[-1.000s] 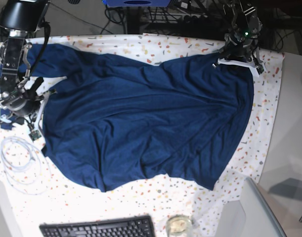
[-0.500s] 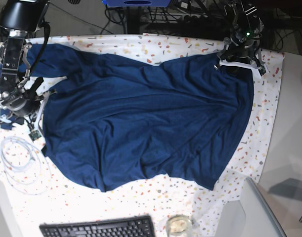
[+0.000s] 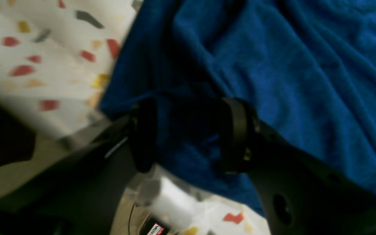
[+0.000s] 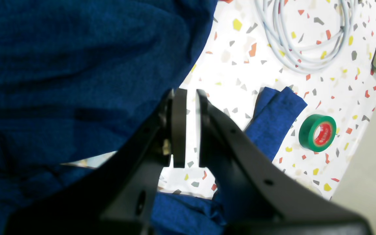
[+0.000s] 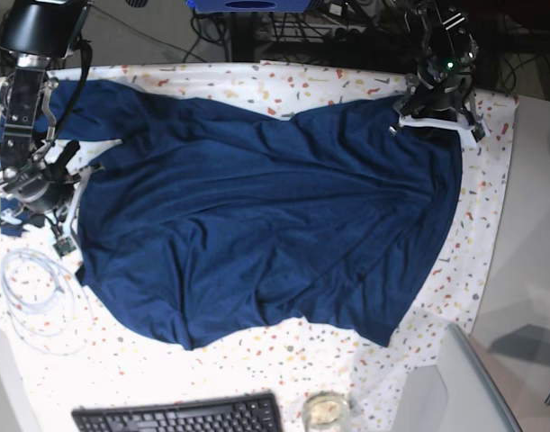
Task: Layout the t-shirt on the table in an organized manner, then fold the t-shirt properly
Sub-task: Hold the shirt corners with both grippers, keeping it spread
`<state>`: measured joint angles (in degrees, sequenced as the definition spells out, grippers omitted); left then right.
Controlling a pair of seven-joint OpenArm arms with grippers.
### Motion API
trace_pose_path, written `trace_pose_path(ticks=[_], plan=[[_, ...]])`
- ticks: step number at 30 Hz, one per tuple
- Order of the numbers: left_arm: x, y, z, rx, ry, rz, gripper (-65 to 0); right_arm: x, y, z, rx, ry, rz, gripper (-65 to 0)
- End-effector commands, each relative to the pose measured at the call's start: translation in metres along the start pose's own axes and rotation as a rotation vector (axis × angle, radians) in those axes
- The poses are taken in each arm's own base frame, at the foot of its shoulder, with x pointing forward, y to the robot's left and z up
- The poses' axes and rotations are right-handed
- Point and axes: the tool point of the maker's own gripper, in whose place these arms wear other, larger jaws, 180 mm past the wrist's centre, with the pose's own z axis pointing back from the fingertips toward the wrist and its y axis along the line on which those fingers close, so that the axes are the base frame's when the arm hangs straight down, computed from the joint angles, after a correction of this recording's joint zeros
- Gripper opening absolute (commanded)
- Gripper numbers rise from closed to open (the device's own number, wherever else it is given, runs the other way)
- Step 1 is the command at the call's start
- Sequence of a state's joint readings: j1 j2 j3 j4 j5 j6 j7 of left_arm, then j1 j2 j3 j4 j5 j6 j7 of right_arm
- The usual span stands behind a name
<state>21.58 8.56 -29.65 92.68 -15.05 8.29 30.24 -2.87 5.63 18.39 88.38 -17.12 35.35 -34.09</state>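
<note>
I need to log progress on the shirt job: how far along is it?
Done: the dark navy-blue fabric t-shirt lies spread over the speckled white table, though creased and uneven. In hand: the left gripper stands open over a far corner of the fabric, and the right gripper, shut with nothing between its fingers, sits at the opposite edge. Left: smoothing the shirt out, then all folding; no fold shows.

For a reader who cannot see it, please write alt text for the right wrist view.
The right tool, jaws nearly shut with only a thin gap and holding nothing, hovers over the speckled table beside the navy t-shirt. A green tape roll and a coiled grey cable lie nearby.
</note>
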Motion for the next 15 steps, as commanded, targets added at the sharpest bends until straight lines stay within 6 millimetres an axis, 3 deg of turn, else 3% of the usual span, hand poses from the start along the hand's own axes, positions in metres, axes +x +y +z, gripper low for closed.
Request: trace_pose_path(ticks=[1, 13, 15], plan=[[0.004, -0.001, 0.001, -0.006, -0.019, -0.001, -35.7, 0.012, -0.011, 0.003, -0.029, -0.037, -0.001, -60.6], [0.009, -0.002, 0.002, -0.008, -0.031, -0.002, -35.9, 0.011, -0.014, 0.003, -0.034, -0.036, -0.005, -60.6], [0.007, 0.007, 0.003, 0.012, -0.029, 0.003, -35.9, 0.011, -0.014, 0.003, -0.034, -0.036, -0.005, -60.6]])
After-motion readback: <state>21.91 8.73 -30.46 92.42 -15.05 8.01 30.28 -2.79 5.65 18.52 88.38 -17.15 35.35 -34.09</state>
